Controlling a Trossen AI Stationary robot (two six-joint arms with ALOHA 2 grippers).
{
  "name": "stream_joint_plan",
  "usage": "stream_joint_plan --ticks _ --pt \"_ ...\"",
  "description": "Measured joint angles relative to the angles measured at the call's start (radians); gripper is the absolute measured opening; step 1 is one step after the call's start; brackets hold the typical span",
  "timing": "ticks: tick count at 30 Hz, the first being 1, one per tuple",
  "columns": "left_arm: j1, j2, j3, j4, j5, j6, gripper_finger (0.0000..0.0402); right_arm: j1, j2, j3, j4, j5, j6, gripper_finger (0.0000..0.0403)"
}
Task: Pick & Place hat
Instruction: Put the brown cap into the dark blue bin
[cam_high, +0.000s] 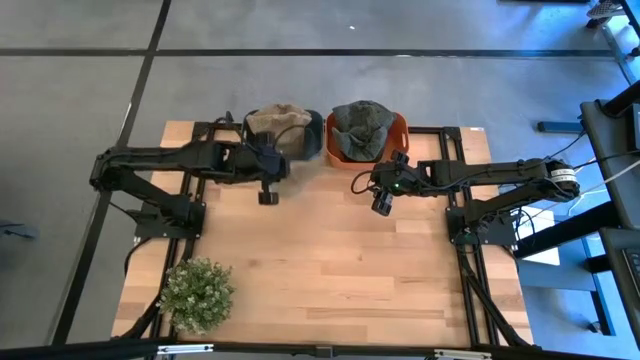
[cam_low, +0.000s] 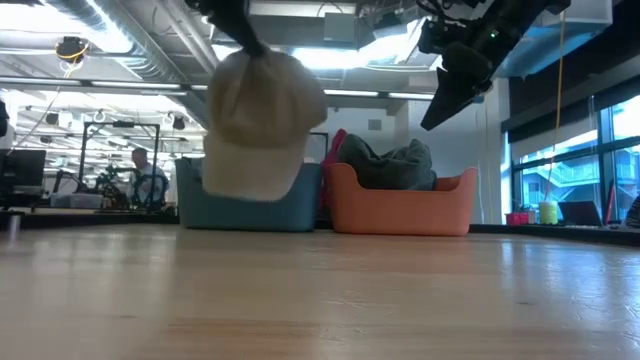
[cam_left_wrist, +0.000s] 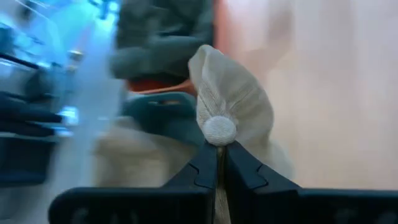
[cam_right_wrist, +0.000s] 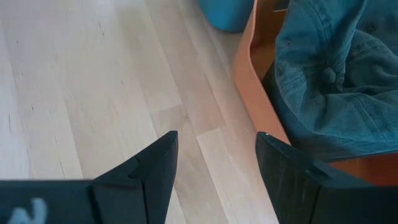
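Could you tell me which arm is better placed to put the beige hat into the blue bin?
Left: its gripper already holds the beige hat beside the blue bin; the right gripper is open by the orange bin.

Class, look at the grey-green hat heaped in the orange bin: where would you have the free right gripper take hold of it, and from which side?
Grip the grey-green hat at its bunched crown, from above: the orange bin walls its sides, and the open right gripper waits beside it.
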Motion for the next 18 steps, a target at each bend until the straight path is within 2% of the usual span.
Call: stream_joint_plan --ticks 12,18 --pt "0.118 0.000 0.080 0.009 -0.247 0.217 0.0007 0.000 0.000 0.000 0.000 0.000 0.005 0.0217" --pt "0.192 0.006 0.080 0.017 -0.256 0.237 0.0007 0.000 0.000 0.000 0.000 0.000 0.007 0.0217"
